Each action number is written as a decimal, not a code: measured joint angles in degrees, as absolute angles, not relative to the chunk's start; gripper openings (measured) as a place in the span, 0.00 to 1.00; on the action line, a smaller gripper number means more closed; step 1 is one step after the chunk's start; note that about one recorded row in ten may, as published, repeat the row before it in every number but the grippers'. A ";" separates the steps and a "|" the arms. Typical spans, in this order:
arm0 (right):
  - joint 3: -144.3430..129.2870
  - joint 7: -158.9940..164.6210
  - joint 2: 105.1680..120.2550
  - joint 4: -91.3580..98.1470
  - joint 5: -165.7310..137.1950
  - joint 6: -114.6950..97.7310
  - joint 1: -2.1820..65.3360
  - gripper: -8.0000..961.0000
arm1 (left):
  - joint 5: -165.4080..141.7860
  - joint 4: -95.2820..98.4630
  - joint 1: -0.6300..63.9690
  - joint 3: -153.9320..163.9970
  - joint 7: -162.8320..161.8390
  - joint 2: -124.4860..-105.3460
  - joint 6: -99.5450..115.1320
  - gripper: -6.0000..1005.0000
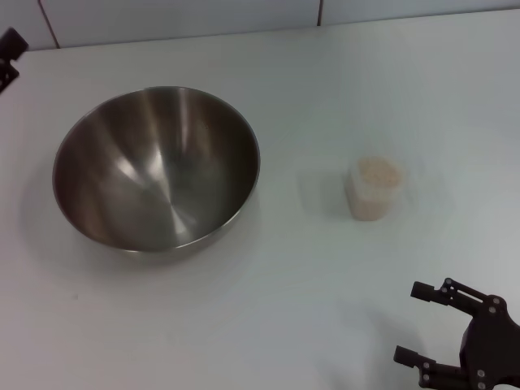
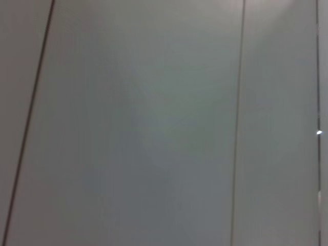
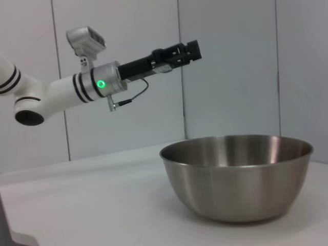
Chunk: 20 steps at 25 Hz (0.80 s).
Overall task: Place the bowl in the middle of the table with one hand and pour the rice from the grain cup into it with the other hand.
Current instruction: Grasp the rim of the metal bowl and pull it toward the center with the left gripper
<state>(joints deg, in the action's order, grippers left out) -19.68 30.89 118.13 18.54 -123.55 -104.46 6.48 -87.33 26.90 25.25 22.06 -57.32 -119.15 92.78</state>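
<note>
The steel bowl (image 1: 154, 166) stands empty on the left part of the white table (image 1: 268, 317). It also shows in the right wrist view (image 3: 238, 177). The clear grain cup (image 1: 374, 189) stands upright to the right of the middle, filled with pale rice (image 1: 377, 172). My right gripper (image 1: 409, 322) is open and empty near the front right edge, apart from the cup. My left gripper (image 1: 8, 53) is at the far left edge, raised above the table beyond the bowl; the right wrist view shows it (image 3: 179, 53) on its silver-white arm, holding nothing.
A panelled white wall (image 1: 179, 20) runs behind the table's far edge. The left wrist view shows only wall panels (image 2: 154, 128). Bare tabletop lies between the bowl and the cup.
</note>
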 joint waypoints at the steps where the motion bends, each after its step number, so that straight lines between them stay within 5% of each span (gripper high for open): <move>1: -19.67 30.92 118.13 18.68 -123.48 -104.82 6.53 0.85 | -87.27 27.60 25.45 22.24 -57.61 -119.17 91.76 0.78; 11: -19.59 31.10 118.12 18.90 -123.32 -105.54 6.62 0.85 | -77.98 35.35 24.37 36.31 -60.83 -119.20 82.38 0.77; 20: -19.44 31.02 118.26 18.99 -123.24 -105.59 5.66 0.85 | -62.81 75.60 6.73 83.62 -79.30 -117.66 36.71 0.77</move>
